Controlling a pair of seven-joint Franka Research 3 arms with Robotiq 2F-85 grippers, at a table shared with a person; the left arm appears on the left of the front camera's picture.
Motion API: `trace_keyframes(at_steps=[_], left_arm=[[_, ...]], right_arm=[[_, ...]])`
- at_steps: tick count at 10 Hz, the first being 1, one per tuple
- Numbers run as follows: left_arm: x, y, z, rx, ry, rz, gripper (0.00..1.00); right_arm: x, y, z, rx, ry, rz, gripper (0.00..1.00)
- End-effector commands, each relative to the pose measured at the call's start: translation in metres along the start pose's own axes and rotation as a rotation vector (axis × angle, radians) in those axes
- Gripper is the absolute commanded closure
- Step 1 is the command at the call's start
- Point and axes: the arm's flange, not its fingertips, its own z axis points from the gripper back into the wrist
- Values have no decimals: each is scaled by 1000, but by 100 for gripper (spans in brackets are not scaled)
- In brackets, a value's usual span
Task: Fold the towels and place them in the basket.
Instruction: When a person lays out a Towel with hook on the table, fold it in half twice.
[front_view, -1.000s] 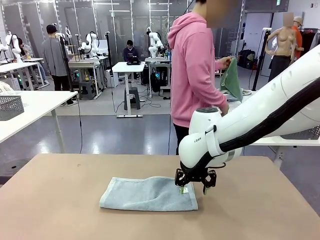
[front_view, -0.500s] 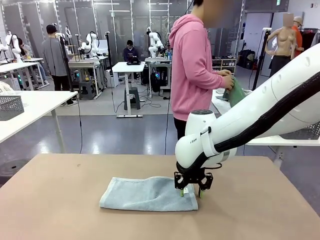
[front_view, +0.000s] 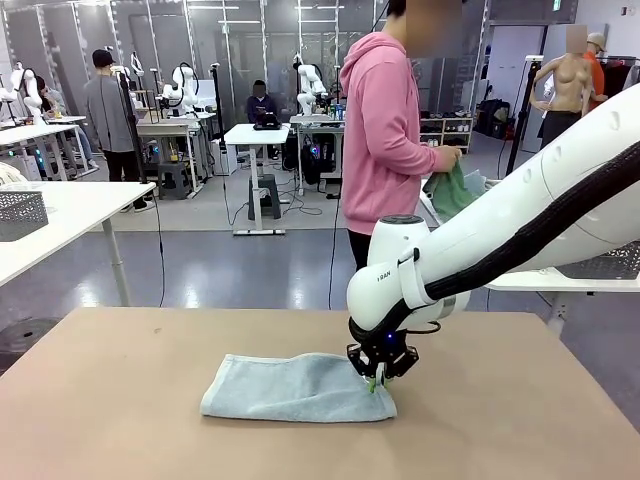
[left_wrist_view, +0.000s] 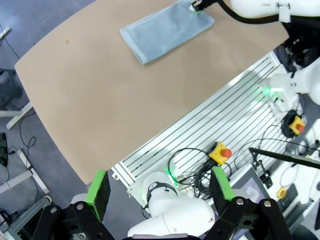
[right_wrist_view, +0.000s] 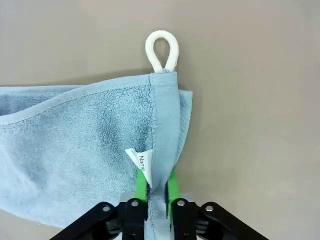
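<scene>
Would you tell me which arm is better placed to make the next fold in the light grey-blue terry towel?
Right, probably: the right gripper pinches the hem of the light grey-blue terry towel by its white label; the left gripper hangs open high up, far from it.

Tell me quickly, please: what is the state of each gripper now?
Left gripper: open, holding nothing.
Right gripper: closed on the edge of the light grey-blue terry cloth towel.

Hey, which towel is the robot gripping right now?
The grey-blue towel lying on the table: the right pincer is shut on its edge. The green one is in the person's hands.
</scene>
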Motion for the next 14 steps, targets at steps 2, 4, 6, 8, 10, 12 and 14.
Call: trace_keyframes(at_steps=[2,4,6,8,10,12,14], left_arm=[[-1,0,0,12,9,-6,0],[-1,0,0,12,9,-6,0],[-1,0,0,12,9,-6,0],[-1,0,0,12,9,-6,0],[-1,0,0,12,9,-6,0],[-1,0,0,12,9,-6,0],[-1,0,0,12,9,-6,0]], right_arm=[[2,-3,-8,1,14,-14,100],[2,-5,-2,6,6,-6,100],[0,-15,15,-46,13,74,100],[-5,-36,41,-171,23,134,100],[-10,-50,77,-254,-20,133,100],[-18,-37,109,-328,-75,149,100],[-19,0,118,-349,-90,207,100]])
